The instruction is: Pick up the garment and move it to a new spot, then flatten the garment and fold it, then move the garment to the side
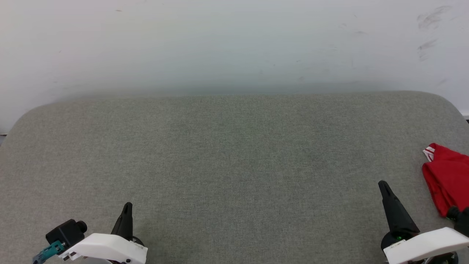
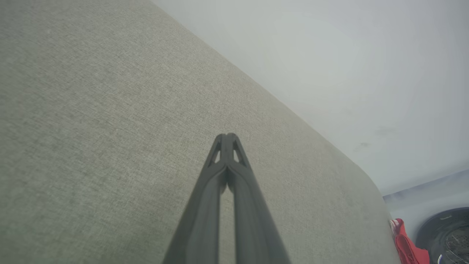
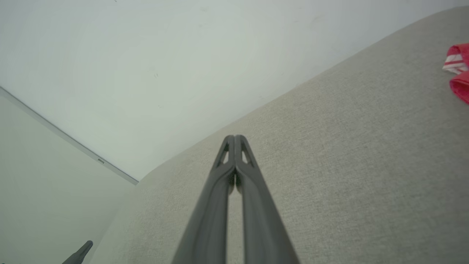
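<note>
The red garment point(image 1: 447, 179) lies folded at the right edge of the grey padded surface point(image 1: 234, 154), its striped white trim pointing up-left. Its edge also shows in the left wrist view, garment point(image 2: 405, 245), and in the right wrist view, garment point(image 3: 458, 69). My right gripper point(image 1: 383, 185) hangs to the left of it, apart from it, fingers pressed together and empty; in its own view the right gripper point(image 3: 234, 137) has tips touching. At the lower left my left gripper point(image 1: 127, 206) is also shut on nothing, far from the garment; its tips meet in the left gripper point(image 2: 226, 135) view.
A pale wall point(image 1: 234, 44) rises behind the padded surface, whose back corners are rounded. A dark round machine part point(image 2: 447, 234) sits beyond the surface's right end in the left wrist view. The left gripper's tip point(image 3: 82, 251) shows low in the right wrist view.
</note>
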`<state>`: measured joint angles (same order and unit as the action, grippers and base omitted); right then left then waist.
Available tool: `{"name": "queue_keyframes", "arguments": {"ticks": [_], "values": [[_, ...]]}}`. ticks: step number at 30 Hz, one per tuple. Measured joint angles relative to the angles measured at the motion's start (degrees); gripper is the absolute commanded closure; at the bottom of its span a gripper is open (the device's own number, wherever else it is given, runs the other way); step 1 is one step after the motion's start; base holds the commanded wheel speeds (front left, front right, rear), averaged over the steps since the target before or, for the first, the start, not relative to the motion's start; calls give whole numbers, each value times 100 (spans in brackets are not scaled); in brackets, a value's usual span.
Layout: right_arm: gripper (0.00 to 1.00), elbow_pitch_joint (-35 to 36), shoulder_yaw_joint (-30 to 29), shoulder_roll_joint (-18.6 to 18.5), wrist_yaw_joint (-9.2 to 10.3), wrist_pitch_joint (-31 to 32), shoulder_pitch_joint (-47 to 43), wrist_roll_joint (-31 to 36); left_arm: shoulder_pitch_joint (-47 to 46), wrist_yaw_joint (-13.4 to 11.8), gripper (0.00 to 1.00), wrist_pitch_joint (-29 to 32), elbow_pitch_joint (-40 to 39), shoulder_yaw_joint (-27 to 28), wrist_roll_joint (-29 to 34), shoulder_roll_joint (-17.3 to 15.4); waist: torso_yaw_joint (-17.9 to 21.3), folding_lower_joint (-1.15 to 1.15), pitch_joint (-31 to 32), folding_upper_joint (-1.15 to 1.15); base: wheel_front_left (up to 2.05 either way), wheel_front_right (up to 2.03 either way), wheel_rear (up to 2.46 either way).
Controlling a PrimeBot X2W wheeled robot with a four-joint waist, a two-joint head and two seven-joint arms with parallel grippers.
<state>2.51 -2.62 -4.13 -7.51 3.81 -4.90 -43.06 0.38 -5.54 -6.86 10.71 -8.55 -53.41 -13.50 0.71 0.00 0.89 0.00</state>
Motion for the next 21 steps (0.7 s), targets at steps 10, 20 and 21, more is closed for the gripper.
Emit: {"name": "queue_keyframes", "arguments": {"ticks": [10,20,21], "values": [[100,-297,-3,-23,0,-1,161,-938,-103,233,100,223,47,255,-719,179,-9,0,-14,0,0,0,0],[100,-535,-14,-33,0,-1,348,-1704,-200,416,100,419,87,478,-1308,331,-18,0,-27,0,0,0,0],[100,-555,-16,-34,0,-1,361,-1777,-208,445,100,431,91,501,-1356,342,-18,0,-28,0,0,0,0]]}}
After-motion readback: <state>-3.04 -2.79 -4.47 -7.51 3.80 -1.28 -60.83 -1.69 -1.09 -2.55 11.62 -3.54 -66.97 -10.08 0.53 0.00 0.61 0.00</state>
